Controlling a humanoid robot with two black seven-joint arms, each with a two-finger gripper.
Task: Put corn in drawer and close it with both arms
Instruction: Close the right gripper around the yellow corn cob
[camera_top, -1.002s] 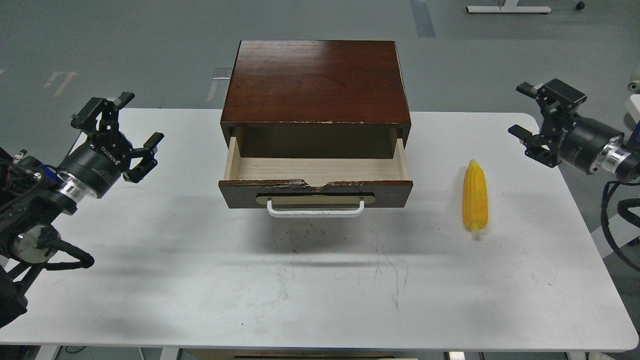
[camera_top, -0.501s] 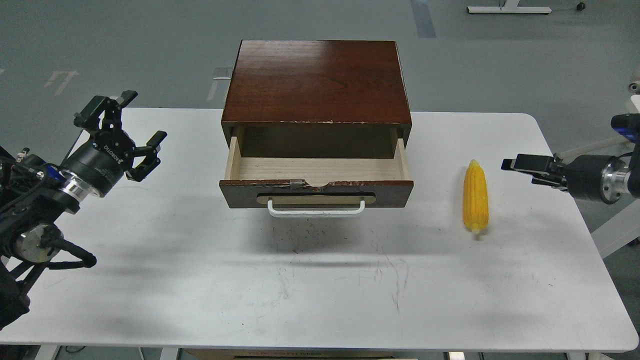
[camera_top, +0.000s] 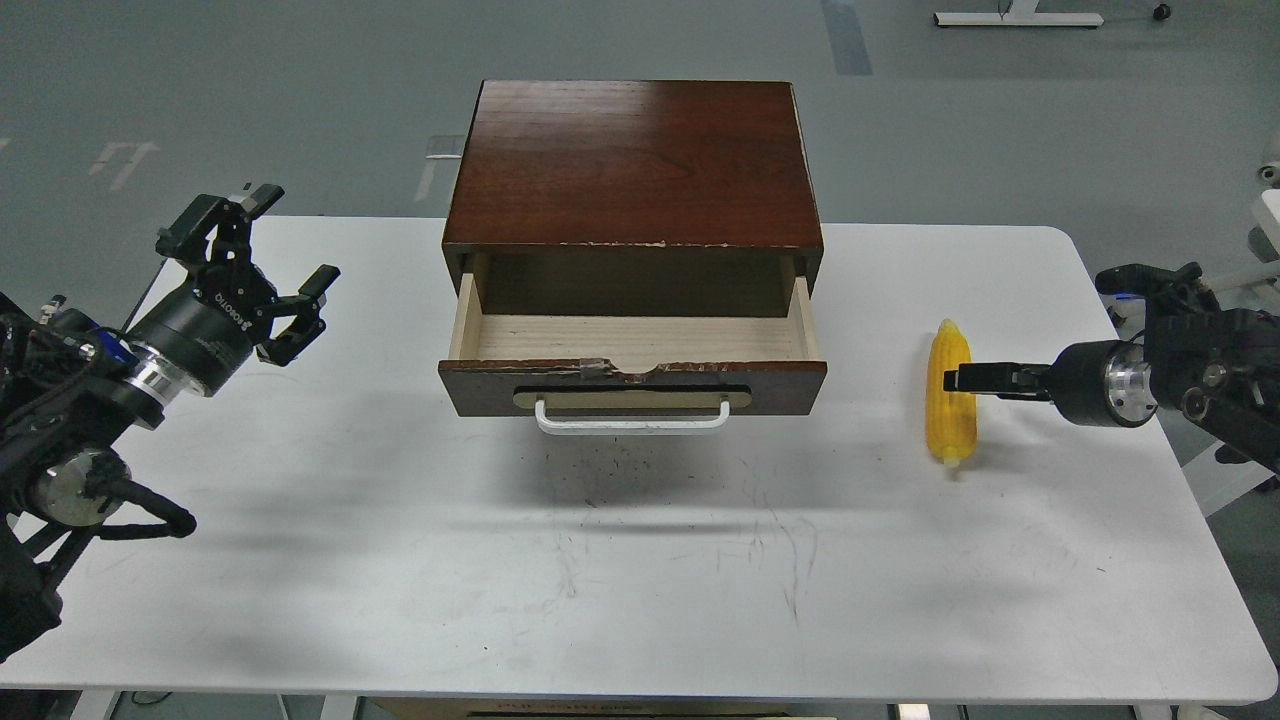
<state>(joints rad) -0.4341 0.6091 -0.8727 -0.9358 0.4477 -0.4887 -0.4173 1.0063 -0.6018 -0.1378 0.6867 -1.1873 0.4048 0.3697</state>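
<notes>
a dark brown wooden cabinet (camera_top: 633, 160) stands at the far middle of the white table (camera_top: 620, 560). its dark brown wooden drawer (camera_top: 632, 362) with pale wood inside is pulled out toward the near side and has nothing in it. the drawer front carries a white bar handle (camera_top: 632, 420) on a tan oval plate (camera_top: 632, 398), and its top edge is chipped near the middle.

the bright yellow husked ear of corn (camera_top: 948, 400) lies flat on the table to the right of the drawer, well apart from it, its pointed tip toward the far side and its blunt stem end toward the near side.

the right black gripper (camera_top: 962, 379) comes in steeply downward from the right edge and its tip overlaps the right side of the corn at about mid-length. it shows edge-on as one thin dark bar, so i cannot tell whether its fingers are spread or closed, nor whether they touch the corn.

the left black gripper (camera_top: 262, 268) is raised over the left part of the table, well apart from the drawer, with its claw-like fingers spread wide and nothing between them.
</notes>
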